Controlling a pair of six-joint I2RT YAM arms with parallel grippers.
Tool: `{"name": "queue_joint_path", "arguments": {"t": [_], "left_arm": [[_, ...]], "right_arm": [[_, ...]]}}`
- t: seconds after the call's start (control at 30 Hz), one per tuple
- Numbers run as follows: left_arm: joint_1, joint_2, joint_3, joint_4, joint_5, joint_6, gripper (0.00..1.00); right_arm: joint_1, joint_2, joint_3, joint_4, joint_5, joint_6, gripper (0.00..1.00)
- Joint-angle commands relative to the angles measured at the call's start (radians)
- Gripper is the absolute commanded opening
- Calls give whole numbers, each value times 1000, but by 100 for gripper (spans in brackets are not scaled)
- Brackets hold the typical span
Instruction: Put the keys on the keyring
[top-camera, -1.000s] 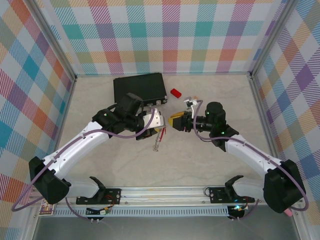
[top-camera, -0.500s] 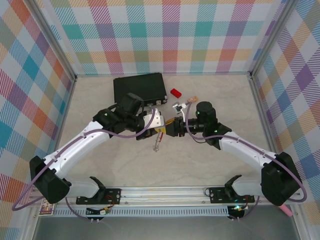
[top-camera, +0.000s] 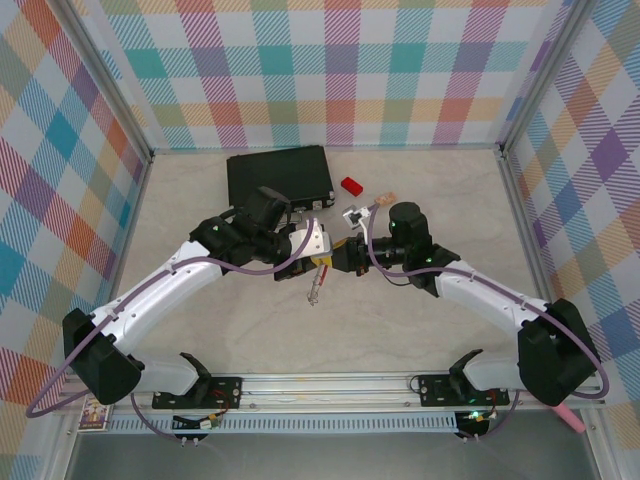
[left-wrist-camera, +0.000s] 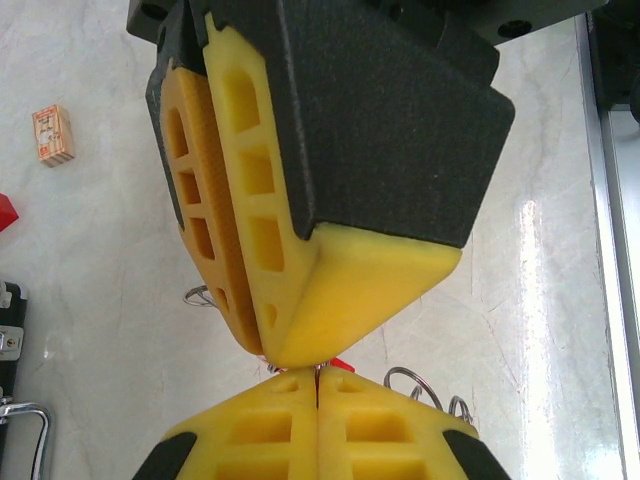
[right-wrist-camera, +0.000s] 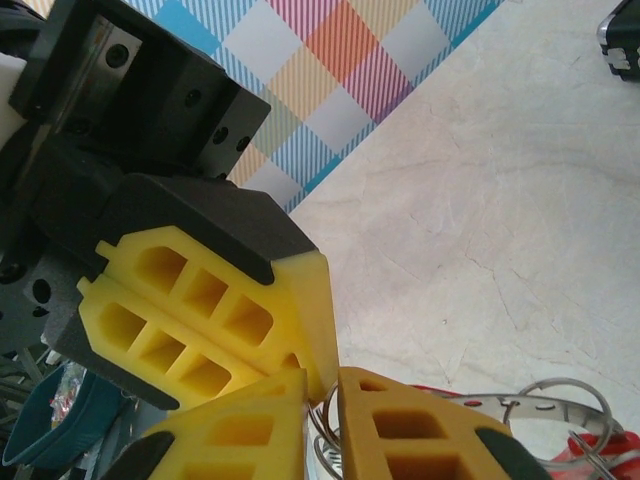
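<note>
Left gripper (top-camera: 322, 263) & right gripper (top-camera: 339, 258) meet nose-to-nose. I've free tabletop (top-camera: 330, 340) at 6 o'clock. Black case (top-camera: 278, 175) blocks 11, red block (top-camera: 351, 185) at 12.

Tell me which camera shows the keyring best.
The right wrist view: the keyring shows as silver wire curving out beside the fingers at the lower right. The left wrist view catches small wire loops past the fingers; from the top external view it is small but visible below the grippers.
</note>
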Motion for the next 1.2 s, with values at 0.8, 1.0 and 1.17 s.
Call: {"name": "queue_joint_path", "arguments": {"t": [0.8,1.0,1.17], "left_arm": [[-15,-70,-34,106,-53,-63,0],[-13,-99,-63,168,-58,-98,0],[-13,-99,-67,170,-85,-110,0]], "right_arm": [[-14,-78,-68,-15,127,-6,0],[-13,-96,-90,-2,139,-3,0],[-14,-115,-109,2,144,-5,0]]}}
